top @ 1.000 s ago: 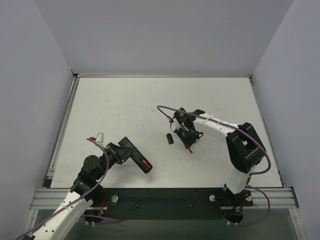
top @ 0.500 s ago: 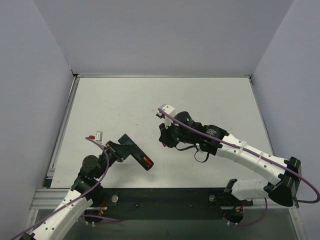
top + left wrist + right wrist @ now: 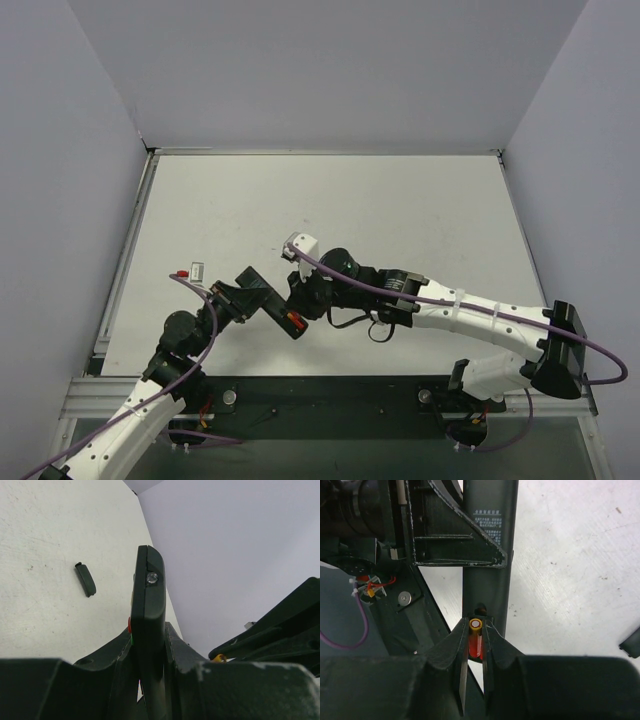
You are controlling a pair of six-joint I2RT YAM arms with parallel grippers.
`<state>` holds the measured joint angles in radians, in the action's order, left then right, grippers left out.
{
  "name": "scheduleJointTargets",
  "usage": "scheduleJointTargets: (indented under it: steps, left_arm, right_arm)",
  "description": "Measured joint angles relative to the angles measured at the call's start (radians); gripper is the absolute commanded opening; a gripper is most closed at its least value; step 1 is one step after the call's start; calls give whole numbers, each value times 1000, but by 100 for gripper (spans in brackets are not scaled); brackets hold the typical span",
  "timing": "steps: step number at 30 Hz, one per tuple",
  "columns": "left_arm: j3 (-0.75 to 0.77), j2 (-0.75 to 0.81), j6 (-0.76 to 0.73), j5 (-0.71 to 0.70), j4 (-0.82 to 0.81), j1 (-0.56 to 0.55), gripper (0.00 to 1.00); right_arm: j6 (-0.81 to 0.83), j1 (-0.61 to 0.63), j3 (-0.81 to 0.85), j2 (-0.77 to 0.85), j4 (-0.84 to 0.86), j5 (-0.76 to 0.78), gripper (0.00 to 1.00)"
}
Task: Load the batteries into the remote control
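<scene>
battery [image 3: 475, 639]: sitting pinched in the right gripper [image 3: 475, 630], red body, yellow-capped end facing the right wrist camera, hanging right over the end of the remote control [image 3: 487, 555]; touching it or not, can't tell

right fingers: squeezing in on the battery from both sides

remote control: being gripped by the left gripper [image 3: 150, 652] at the near-left of the table [image 3: 400, 200], turned edge-on in the left wrist view and poking out well past the fingertips, printed back facing the right wrist camera

left fingers: clamping tight on the remote's two flat faces

both arms: meeting at the remote's free end in the top view, right arm reaching across from the right

cover piece [image 3: 86, 579]: lying flat on the table, small and black, apart from the remote
</scene>
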<state>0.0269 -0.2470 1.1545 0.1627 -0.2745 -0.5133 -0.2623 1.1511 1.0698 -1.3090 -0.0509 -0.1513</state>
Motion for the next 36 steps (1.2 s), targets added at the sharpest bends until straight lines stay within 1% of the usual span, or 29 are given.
scheduleJointTargets:
  steps: [5, 17, 26, 36]
  left_arm:
    - [0, 13, 20, -9, -13, 0, 0]
    - [0, 21, 68, -27, -39, 0, 0]
    - [0, 27, 79, -29, -45, 0, 0]
    - [0, 28, 88, -33, -44, 0, 0]
  right_arm:
    - [-8, 24, 0, -48, 16, -1, 0]
    - [-18, 35, -5, -49, 71, 9, 0]
    - [2, 42, -21, -49, 77, 56, 0]
    - [10, 54, -38, -48, 82, 66, 0]
